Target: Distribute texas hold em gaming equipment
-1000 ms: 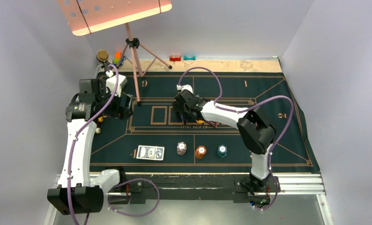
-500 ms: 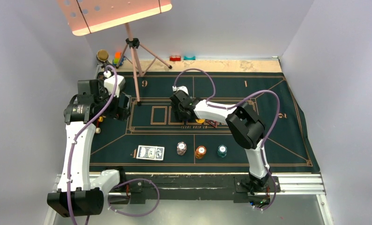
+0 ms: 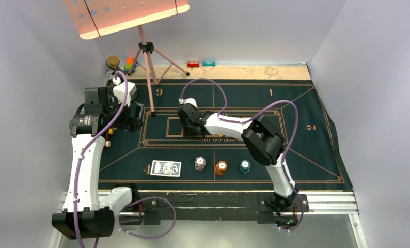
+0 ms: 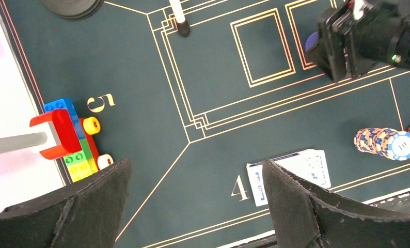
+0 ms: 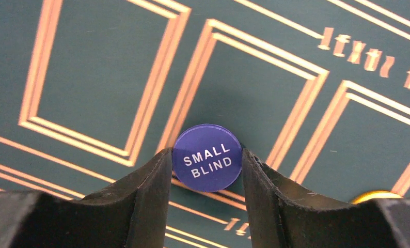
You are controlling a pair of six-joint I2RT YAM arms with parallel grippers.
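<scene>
Blue disc [image 5: 207, 157] lettered SMALL BLIND, gripped between the right fingers [image 5: 146, 191], which close on its two opposite edges over the printed rectangles in the middle of the green mat [image 3: 306, 150]. Left fingers [image 4: 89, 201] stand fully apart and hold nothing, above the mat's left part near the toy blocks [image 4: 71, 137]. Playing cards [image 3: 166, 168], white chips [image 3: 200, 164], orange chips [image 3: 221, 167] and teal chips [image 3: 244, 166] sit in a row along the mat's near edge.

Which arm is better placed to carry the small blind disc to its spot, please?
Right. The right gripper has its fingers against both sides of the blue disc. The left gripper hangs open over by the toy blocks, well away from it.
</scene>
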